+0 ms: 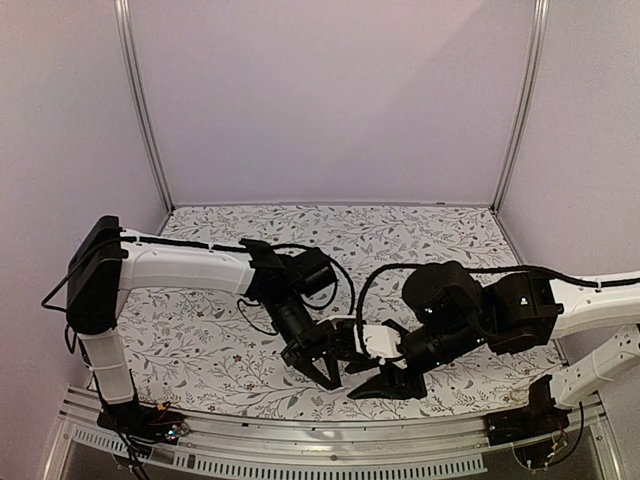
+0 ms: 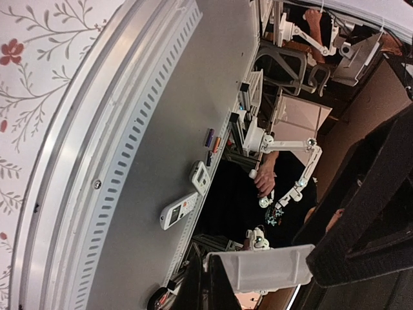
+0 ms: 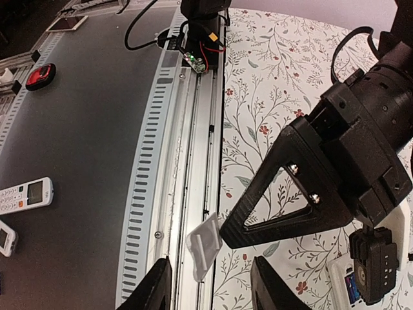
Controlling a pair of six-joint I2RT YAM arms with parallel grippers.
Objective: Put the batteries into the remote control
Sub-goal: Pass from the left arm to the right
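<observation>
Both arms are bunched up just behind the silver slotted metal rail (image 3: 197,129) at the table's near edge, over the floral tablecloth (image 1: 420,235). The left gripper (image 1: 325,375) has its black triangular fingers pressed fully together, pointing down toward the rail; whether anything is pinched between them, I cannot tell. There's the left arm's white plastic camera mount (image 1: 377,342), up off the cloth on the far side of the rail, right against the left gripper and facing the right arm's wrist. From the right wrist view, a bright blue circuit board shows in its open face. The right gripper (image 3: 211,265) hangs over the rail with its two black fingers standing apart. A pale translucent plastic flap (image 3: 205,245) sits above the gap, close to one finger, and I cannot tell if it is gripped. Out past the rail, on the grey floor, lies a white remote (image 3: 26,194).
</observation>
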